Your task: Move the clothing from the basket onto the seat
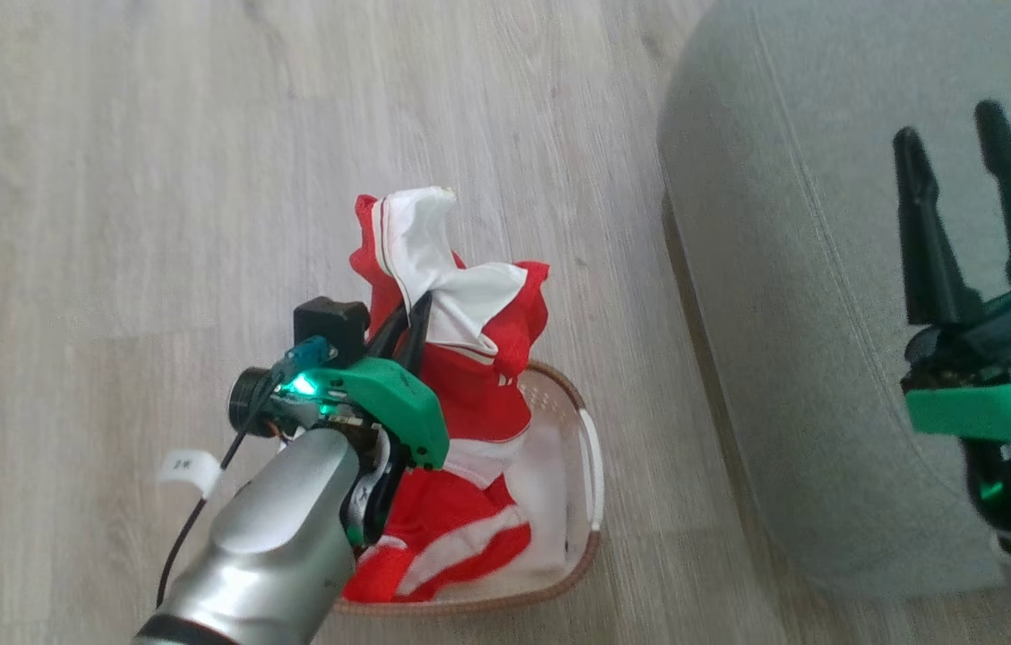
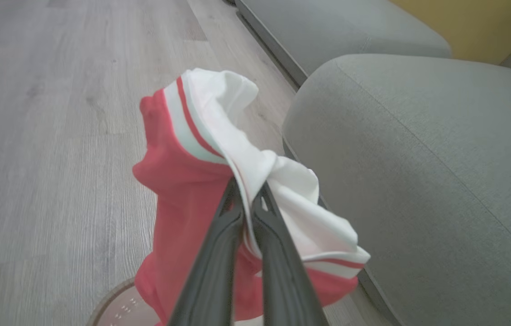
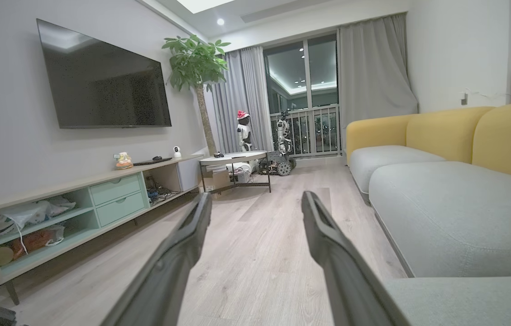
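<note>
My left gripper [image 1: 411,313] is shut on a red and white garment [image 1: 451,296] of the clothing, holding it bunched up above the basket [image 1: 578,421]. The left wrist view shows the fingers [image 2: 262,213] pinching a white fold of this garment [image 2: 183,181]. More red and white clothing [image 1: 442,537] lies inside the basket on the floor. The grey-green seat [image 1: 809,313] stands to the basket's right, also seen as the seat [image 2: 418,172] in the left wrist view. Over the seat my right gripper [image 1: 953,134] hangs open and empty, and the right wrist view shows that gripper [image 3: 255,199] with fingers wide apart.
Pale wood floor [image 1: 156,179] spreads left of the basket. In the right wrist view a TV cabinet [image 3: 78,199] lines the left wall, a round table [image 3: 235,158] stands far ahead, and a yellow-backed sofa [image 3: 463,131] runs along the right.
</note>
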